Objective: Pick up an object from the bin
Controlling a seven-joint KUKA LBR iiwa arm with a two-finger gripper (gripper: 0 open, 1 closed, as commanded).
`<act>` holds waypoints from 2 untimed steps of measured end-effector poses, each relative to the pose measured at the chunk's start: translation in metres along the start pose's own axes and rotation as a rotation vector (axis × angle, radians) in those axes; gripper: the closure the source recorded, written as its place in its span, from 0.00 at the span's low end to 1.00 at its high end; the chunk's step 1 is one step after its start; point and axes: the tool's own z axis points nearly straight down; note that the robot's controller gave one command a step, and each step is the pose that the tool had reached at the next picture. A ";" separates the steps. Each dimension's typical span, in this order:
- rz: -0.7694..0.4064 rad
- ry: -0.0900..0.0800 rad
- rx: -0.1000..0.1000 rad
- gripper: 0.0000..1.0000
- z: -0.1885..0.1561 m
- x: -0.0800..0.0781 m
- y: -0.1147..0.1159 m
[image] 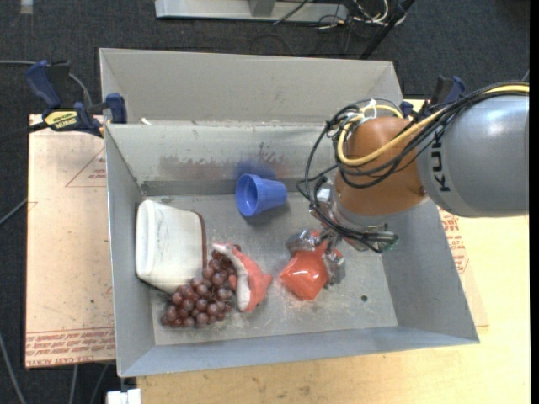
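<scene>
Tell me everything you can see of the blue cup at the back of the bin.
The blue cup is small, tapered and plain, and looks like plastic. It lies on its side on the floor of the grey metal bin, near the foot of the back wall and about midway across. Its wide open mouth faces the view's left and its narrower base points right. It looks undamaged, and nothing touches it.

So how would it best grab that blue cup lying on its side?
Probably from straight above, pinching the blue cup across its middle. It lies on its side, mouth toward the left, so a sideways push might just roll it.
</scene>
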 end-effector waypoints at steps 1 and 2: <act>0.000 0.000 0.000 1.00 0.000 0.000 0.000; 0.000 0.002 -0.003 1.00 -0.003 0.001 0.001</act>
